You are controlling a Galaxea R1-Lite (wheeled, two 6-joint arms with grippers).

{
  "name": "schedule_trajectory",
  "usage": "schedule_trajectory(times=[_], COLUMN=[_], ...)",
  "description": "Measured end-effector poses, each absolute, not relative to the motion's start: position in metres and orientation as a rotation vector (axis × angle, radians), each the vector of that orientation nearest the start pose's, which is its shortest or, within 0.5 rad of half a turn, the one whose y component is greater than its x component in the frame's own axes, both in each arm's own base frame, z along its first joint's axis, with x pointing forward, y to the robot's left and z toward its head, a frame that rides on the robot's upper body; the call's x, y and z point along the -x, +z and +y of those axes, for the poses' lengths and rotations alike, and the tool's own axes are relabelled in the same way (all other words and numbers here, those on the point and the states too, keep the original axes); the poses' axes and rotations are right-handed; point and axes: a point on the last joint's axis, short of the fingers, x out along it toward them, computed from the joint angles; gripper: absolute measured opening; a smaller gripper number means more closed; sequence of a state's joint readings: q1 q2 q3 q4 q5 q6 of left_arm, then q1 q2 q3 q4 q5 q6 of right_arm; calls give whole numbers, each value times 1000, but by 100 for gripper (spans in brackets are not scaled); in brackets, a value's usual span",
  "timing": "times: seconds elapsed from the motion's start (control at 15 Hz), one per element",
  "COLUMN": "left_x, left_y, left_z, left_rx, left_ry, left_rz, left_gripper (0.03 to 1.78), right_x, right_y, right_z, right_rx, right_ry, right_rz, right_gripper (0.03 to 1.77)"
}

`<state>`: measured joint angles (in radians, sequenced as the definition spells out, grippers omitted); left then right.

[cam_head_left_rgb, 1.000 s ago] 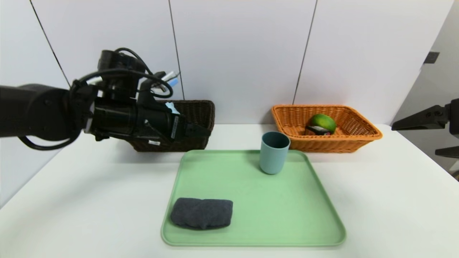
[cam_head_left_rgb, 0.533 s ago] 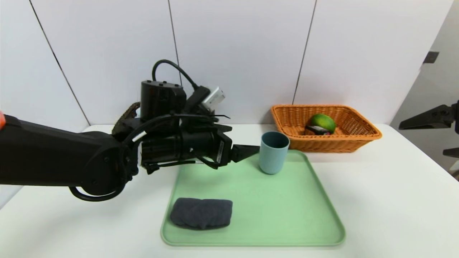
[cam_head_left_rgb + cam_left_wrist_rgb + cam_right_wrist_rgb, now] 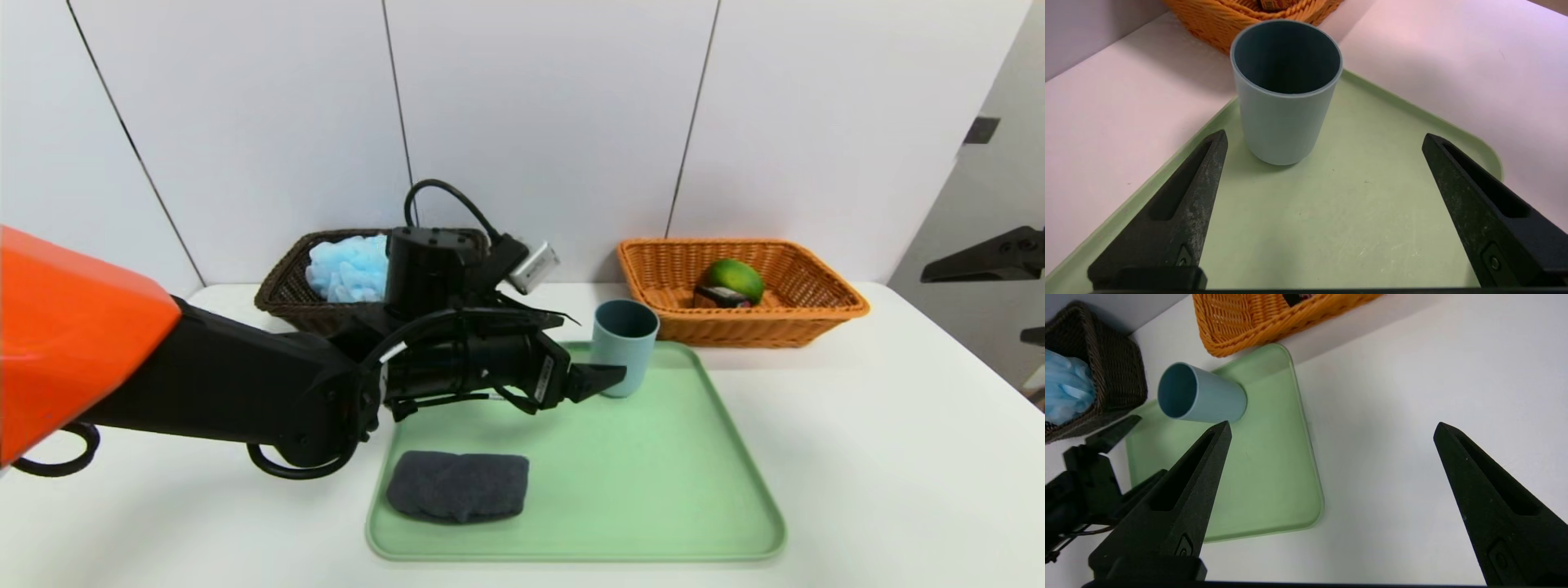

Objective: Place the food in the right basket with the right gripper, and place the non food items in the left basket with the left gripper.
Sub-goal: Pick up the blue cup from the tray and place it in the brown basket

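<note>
Fingers of my left gripper (image 3: 1323, 139) stand wide apart with nothing between the black pointed tips. Plain teal-blue cup (image 3: 1286, 92) stands upright just ahead of them, nearer one finger (image 3: 1184, 204) than the other, touching neither. From the head camera the same left gripper (image 3: 600, 377) points across toward the cup (image 3: 624, 347), its tip overlapping the cup's lower side in that view; the wrist camera shows a clear gap.

Cup sits near the far right corner of the pale green rectangular plastic tray (image 3: 678, 490). Folded dark grey towel (image 3: 458, 487) lies flat at the tray's near left corner, well apart from my left fingers and below the forearm. My left arm, black with a glossy orange shell (image 3: 73, 327), reaches in from the left over the white table (image 3: 898, 457).

Behind the arm: dark brown rectangular wicker basket (image 3: 282, 286) at the back left of the table, fluffy light-blue mesh bath puff (image 3: 347, 268) inside it. Orange rectangular wicker basket (image 3: 784, 322) at the back right, just behind the tray's far corner, holding the green oval fruit (image 3: 736, 279) and the small black box (image 3: 720, 298) side by side, touching.

My right gripper (image 3: 1331, 437) hangs raised at the right edge of the table, fingers spread, holding nothing, well apart from cup and tray.
</note>
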<state>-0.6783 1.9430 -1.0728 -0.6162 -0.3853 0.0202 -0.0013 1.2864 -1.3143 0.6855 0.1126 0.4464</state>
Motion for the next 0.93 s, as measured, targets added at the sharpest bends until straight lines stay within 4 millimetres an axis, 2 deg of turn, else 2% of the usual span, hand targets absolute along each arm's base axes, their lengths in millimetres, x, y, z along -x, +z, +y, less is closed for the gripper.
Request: schedule_trajectory(times=[0.4, 0.93], left_x=[-299, -317], left_y=[155, 139], left_z=[-253, -268], left_rx=[-56, -45], left_ry=[-1060, -1059], left_rz=[279, 191], left_gripper=[169, 169], right_x=[-167, -157], right_y=[309, 309], right_z=[2, 2], right_rx=[-464, -448], right_ry=[-35, -34], right_rz=[639, 629], right_gripper=[171, 171])
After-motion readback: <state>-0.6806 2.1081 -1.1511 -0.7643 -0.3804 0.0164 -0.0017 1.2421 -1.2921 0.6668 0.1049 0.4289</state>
